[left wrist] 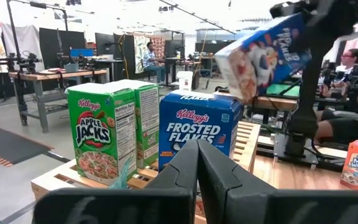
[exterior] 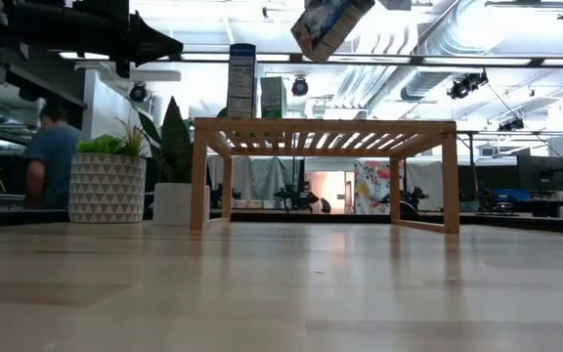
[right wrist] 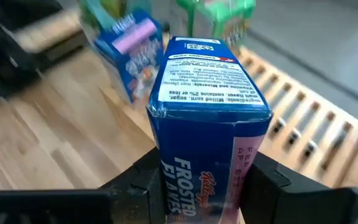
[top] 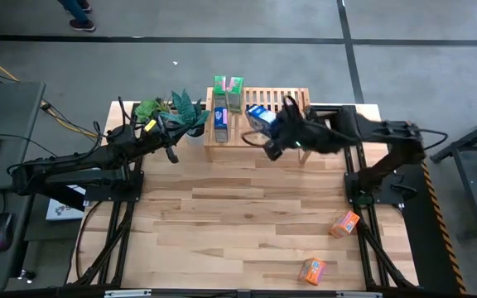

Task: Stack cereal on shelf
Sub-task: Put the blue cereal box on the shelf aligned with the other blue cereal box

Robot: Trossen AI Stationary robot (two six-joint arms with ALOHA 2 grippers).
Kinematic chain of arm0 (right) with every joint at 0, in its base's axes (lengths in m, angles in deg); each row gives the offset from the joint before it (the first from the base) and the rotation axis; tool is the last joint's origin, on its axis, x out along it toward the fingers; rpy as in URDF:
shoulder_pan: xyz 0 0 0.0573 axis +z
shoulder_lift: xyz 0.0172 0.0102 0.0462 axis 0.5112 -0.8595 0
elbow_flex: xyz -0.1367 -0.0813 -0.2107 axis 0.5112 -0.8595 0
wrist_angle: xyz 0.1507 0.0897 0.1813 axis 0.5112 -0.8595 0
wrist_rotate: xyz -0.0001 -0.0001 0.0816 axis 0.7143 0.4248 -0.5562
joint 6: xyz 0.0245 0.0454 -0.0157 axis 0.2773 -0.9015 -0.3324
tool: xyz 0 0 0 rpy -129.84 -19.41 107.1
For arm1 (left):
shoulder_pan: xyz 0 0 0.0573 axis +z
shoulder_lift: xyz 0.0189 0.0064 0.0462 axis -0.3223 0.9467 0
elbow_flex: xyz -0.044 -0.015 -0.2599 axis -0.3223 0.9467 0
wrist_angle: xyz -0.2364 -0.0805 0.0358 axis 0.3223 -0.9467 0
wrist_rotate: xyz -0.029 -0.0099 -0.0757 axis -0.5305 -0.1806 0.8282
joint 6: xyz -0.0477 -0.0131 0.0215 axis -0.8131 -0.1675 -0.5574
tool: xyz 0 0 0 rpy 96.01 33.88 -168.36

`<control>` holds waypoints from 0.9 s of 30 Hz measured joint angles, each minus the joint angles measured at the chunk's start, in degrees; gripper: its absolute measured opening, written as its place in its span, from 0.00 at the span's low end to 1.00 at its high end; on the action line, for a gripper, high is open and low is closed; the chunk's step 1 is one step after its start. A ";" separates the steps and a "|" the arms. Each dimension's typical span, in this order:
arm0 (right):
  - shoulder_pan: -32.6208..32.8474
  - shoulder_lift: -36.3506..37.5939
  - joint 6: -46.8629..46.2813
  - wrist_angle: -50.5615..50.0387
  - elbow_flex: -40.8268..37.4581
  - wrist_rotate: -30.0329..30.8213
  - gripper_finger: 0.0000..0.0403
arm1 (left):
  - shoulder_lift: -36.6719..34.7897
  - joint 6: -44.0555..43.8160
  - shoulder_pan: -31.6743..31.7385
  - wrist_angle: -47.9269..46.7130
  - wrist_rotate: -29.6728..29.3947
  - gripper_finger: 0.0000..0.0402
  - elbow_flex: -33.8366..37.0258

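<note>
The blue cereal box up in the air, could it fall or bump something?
Maybe. The right gripper holds the blue box tilted, high above the shelf, so let go like that it would probably tip over. Set down too far over, it might also knock the standing blue box or the green boxes beside it.

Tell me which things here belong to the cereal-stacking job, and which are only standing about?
Job: shelf; two green boxes and a blue box on it; second blue box in the right gripper; two orange boxes on the table.
Not job: potted plants; left gripper, idle.
</note>
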 joint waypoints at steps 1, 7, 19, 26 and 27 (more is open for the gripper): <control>-1.12 -2.20 -0.06 -3.48 3.97 -1.88 0.35 | 0.00 -0.05 0.00 -0.03 0.03 0.00 0.00; -5.75 -14.02 3.82 -13.83 20.66 -10.63 0.35 | 0.00 -0.42 -0.02 -0.10 0.31 0.00 0.00; -10.55 -20.47 6.17 -17.29 22.96 -19.29 0.35 | 0.00 -0.37 -0.02 -0.25 0.43 0.00 -0.01; -12.57 -20.42 6.52 -15.47 20.67 -19.37 0.35 | 0.00 -0.33 -0.02 -0.28 0.43 0.00 -0.01; -12.84 -20.41 6.66 -15.32 20.54 -19.48 0.35 | 0.00 -0.36 -0.02 -0.25 0.43 0.00 0.01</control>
